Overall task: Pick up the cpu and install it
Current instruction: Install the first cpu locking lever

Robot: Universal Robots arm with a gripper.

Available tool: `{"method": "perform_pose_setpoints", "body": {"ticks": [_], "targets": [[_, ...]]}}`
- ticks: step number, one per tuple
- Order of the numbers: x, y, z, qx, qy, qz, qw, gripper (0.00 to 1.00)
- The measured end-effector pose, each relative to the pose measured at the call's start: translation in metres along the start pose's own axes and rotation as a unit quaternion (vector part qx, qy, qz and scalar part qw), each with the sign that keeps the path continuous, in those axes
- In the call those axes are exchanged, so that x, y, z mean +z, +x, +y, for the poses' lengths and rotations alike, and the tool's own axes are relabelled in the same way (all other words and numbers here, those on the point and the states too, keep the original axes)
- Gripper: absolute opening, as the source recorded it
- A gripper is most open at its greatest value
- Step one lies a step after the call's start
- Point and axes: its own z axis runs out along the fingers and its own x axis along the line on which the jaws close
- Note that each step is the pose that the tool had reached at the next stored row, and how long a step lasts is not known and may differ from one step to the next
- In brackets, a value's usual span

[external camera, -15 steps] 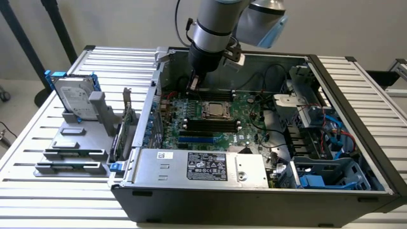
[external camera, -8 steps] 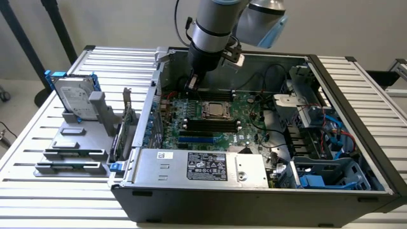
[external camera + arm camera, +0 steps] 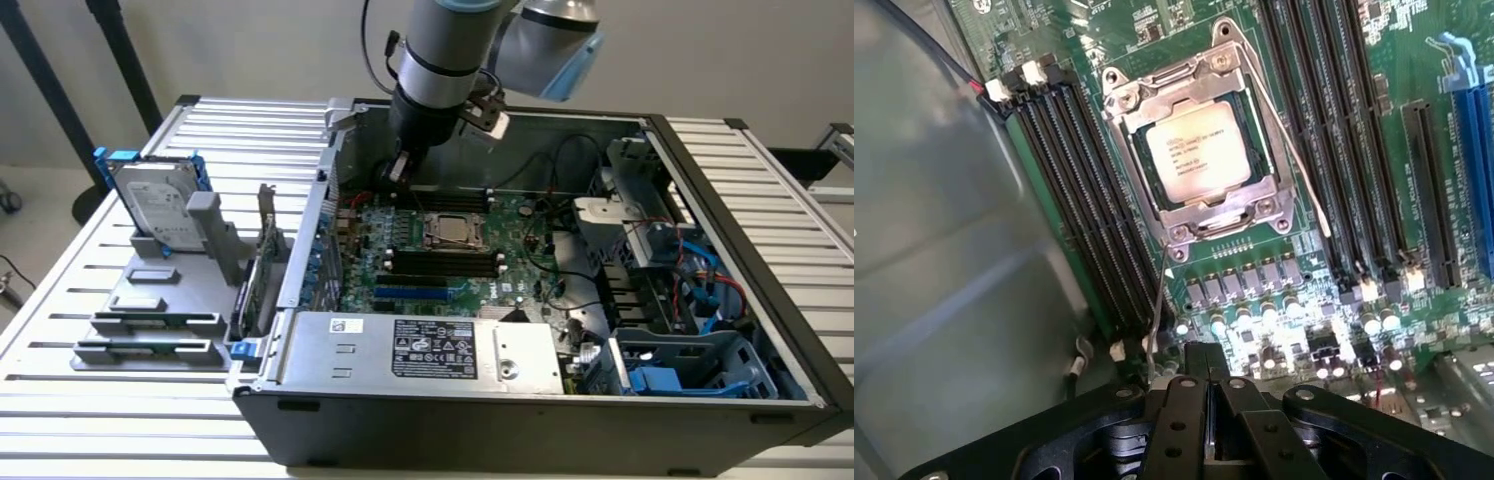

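The cpu (image 3: pixel 1199 150), a small square chip with a silvery top, lies in its socket on the green motherboard (image 3: pixel 1354 60). The socket's metal frame (image 3: pixel 1154 95) is closed around the chip's rim. In the exterior view the cpu (image 3: pixel 451 232) sits mid-board inside the open computer case. My gripper (image 3: pixel 1204 368) is shut, its black fingertips pressed together a short way off the socket's corner. A thin wire socket lever (image 3: pixel 1157 300) runs from that corner to just beside the fingertips; whether they touch it I cannot tell. In the exterior view the gripper (image 3: pixel 396 183) hangs over the board's far left part.
Black memory slots (image 3: pixel 1089 190) flank the socket on both sides, with blue slots (image 3: pixel 1476 150) further out. The case wall (image 3: pixel 944 300) stands close beside me. A power supply (image 3: pixel 427 348) fills the case front. Outside it, a hard drive in a blue frame (image 3: pixel 158 205) stands on a grey fixture (image 3: pixel 147 325).
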Motion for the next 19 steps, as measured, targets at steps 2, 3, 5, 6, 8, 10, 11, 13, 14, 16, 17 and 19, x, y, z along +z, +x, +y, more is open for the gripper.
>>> {"method": "perform_pose_setpoints", "body": {"ticks": [2, 3, 5, 6, 8, 10, 11, 13, 14, 16, 17, 19], "targets": [[0.0005, -0.001, -0.0030, 0.003, 0.0004, 0.0029, 1.0000, 0.11], [0.0008, -0.002, -0.0045, 0.005, 0.0002, 0.0037, 1.0000, 0.11], [0.0014, -0.003, -0.0071, 0.010, -0.0004, 0.0053, 0.9999, 0.11], [0.0016, -0.003, -0.0082, 0.013, -0.0009, 0.0062, 0.9999, 0.11], [0.0018, -0.004, -0.0094, 0.021, -0.0022, 0.0085, 0.9997, 0.11], [0.0020, -0.004, -0.0101, 0.031, -0.0037, 0.0111, 0.9995, 0.11], [0.0020, -0.004, -0.0104, 0.036, -0.0044, 0.0127, 0.9993, 0.11], [0.0022, -0.005, -0.0108, 0.045, -0.0055, 0.0160, 0.9988, 0.11], [0.0022, -0.005, -0.0110, 0.049, -0.0058, 0.0179, 0.9986, 0.11], [0.0024, -0.005, -0.0114, 0.057, -0.0053, 0.0238, 0.9981, 0.11], [0.0025, -0.005, -0.0116, 0.060, -0.0045, 0.0275, 0.9978, 0.11], [0.0027, -0.005, -0.0122, 0.066, -0.0027, 0.0354, 0.9972, 0.11]]}}
